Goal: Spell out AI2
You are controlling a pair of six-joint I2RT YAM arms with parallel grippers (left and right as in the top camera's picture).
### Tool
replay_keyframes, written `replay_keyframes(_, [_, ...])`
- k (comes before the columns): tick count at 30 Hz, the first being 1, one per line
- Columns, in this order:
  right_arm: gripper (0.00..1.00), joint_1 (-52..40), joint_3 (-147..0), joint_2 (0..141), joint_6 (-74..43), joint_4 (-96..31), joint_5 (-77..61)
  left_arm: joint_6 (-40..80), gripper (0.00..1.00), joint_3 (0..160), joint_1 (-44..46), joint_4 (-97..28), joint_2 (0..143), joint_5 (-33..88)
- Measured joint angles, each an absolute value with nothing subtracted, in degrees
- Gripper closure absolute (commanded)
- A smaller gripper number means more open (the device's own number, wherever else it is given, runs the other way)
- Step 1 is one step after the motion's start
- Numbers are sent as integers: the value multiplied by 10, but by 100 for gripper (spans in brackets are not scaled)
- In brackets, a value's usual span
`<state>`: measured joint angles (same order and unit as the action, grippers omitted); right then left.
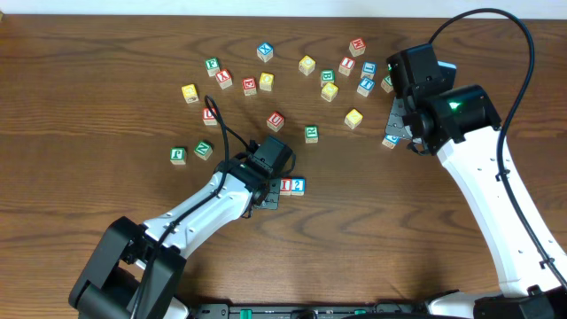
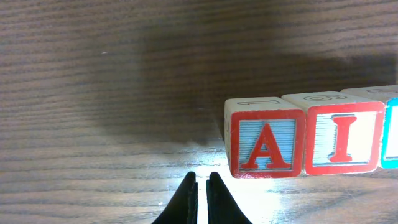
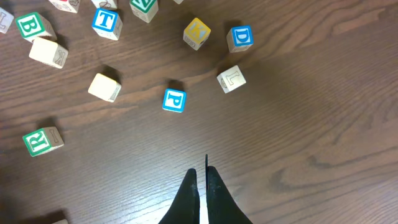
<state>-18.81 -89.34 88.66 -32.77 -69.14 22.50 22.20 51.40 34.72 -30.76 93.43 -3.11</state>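
Left gripper (image 2: 201,179), nearest the lens: jaws clenched, holding nothing, just beside the row.

"A" cube (image 2: 266,144): upright on the table (image 1: 89,71), touching the "I" cube (image 2: 343,140) on its far side.

Blue-printed cube (image 2: 392,134): touching the "I", completing the row.

Progress, judged: word appeared spelled, with only withdrawal of the arms left.

Right gripper (image 3: 200,175): jaws clenched, empty, over bare wood, well apart from the row.

Loose cubes: "P" (image 3: 174,100), "L" (image 3: 231,78), "D" (image 3: 240,38), others scattered.

Obscured: blue cube was cut off at the wrist frame's edge, its figure small overhead. "A" was hidden overhead under the left arm.
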Motion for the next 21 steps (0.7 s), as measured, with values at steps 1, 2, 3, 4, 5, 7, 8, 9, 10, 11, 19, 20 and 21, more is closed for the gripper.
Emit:
replay_keyframes(1, [99,-188,-893,887,-328,-691,225,222,92,514,347,-308,934,-31])
replay_keyframes(2, [99,-188,-893,887,-328,-691,225,219,93,514,347,-307,934,-29])
replay_keyframes(3, [99,-188,-893,887,-328,-691,225,217,93,514,347,-306,934,-28])
replay_keyframes(4, [99,-188,-893,887,-328,-691,225,215,93,514,347,-306,934,-27])
replay_keyframes(5, [99,-188,-893,887,-328,-691,225,211,93,514,347,-306,934,-24])
replay_keyframes(7, [99,-188,-893,887,-328,-691,225,209,92,514,347,-306,934,-21])
replay_keyframes(8, [99,-188,-893,887,-328,-691,225,209,93,514,347,-305,934,-20])
replay_keyframes(9, [99,-188,-893,887,-328,-691,225,208,92,514,347,-305,934,-18])
replay_keyframes(10, [99,-188,-893,887,-328,-691,225,208,93,514,347,-305,934,-18])
replay_keyframes(11, [99,-188,-893,887,-328,-691,225,207,93,514,347,-305,934,-18])
replay_keyframes(19, [99,-188,-893,887,-328,-691,225,207,93,514,347,-305,934,-18])
replay_keyframes(20, [99,-188,-893,887,-328,-691,225,207,92,514,347,-305,934,-18])
replay_keyframes(21, [99,-188,-893,887,-328,-691,225,207,93,514,347,-305,934,-18])
